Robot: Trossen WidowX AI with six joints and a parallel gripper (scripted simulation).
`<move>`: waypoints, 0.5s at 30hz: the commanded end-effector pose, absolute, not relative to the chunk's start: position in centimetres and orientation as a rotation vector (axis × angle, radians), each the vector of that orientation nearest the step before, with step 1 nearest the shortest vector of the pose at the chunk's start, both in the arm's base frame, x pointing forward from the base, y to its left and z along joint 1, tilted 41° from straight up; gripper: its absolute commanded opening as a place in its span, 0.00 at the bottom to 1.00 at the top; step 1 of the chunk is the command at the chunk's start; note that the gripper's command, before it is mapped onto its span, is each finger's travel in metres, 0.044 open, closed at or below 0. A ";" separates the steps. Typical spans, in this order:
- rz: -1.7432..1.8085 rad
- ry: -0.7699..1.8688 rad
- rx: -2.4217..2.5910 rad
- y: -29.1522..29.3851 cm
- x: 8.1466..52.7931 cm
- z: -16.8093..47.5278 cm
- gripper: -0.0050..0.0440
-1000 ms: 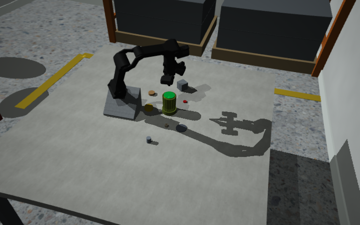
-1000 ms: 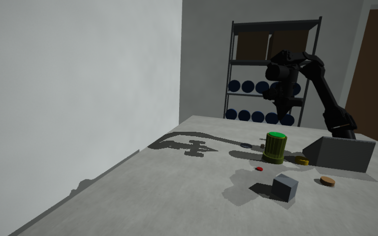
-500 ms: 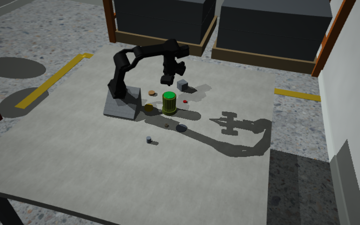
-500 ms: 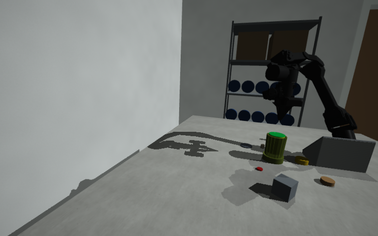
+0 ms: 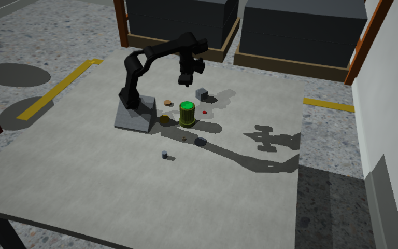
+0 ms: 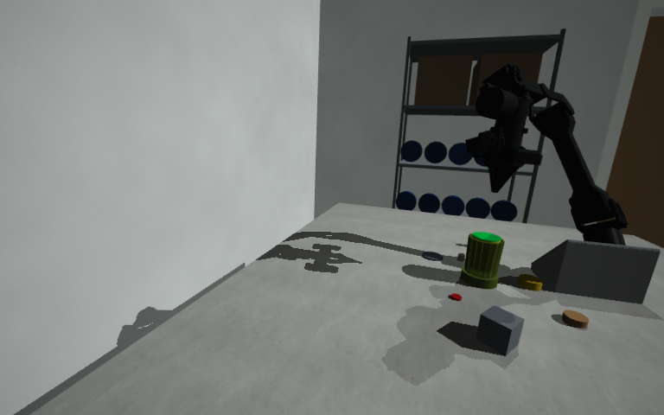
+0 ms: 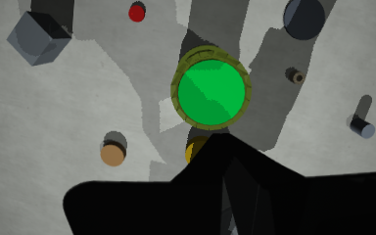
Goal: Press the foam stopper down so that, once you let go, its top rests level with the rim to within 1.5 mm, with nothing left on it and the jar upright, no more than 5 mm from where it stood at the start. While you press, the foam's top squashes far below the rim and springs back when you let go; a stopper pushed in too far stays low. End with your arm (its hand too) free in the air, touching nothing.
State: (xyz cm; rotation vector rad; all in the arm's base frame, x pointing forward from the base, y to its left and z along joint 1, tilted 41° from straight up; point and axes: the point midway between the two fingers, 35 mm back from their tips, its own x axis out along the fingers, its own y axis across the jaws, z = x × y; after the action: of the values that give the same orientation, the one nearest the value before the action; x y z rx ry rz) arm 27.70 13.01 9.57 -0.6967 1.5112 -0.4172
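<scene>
An olive ribbed jar stands upright on the table near the arm's base, also in the exterior view. A bright green foam stopper fills its mouth and shows in the wrist view as a round green disc inside the rim. In the exterior view the stopper stands a little above the rim. My gripper is shut and empty, pointing down, well above the jar. It also shows in the exterior view and the wrist view.
Around the jar lie a grey cube, a small red disc, a tan disc, a yellow disc, a dark disc, a tiny brown cylinder and a small grey cylinder. The arm's grey base block is to the left.
</scene>
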 end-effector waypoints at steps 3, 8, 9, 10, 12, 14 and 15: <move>-0.449 1.520 -0.675 10.9 28.0 7.3 0.10; -0.480 1.525 -0.647 8.4 28.0 4.6 0.10; -0.486 1.526 -0.641 7.9 27.9 4.0 0.10; -0.493 1.527 -0.636 7.4 27.8 3.5 0.10; -0.501 1.528 -0.629 6.8 27.7 2.9 0.10; -0.501 1.528 -0.629 6.8 27.7 2.9 0.10; -0.502 1.529 -0.628 6.7 27.7 2.8 0.10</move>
State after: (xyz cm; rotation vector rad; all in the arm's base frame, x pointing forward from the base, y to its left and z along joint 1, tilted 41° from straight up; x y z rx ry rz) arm 27.69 6.94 3.05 -0.6280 1.5368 -0.5056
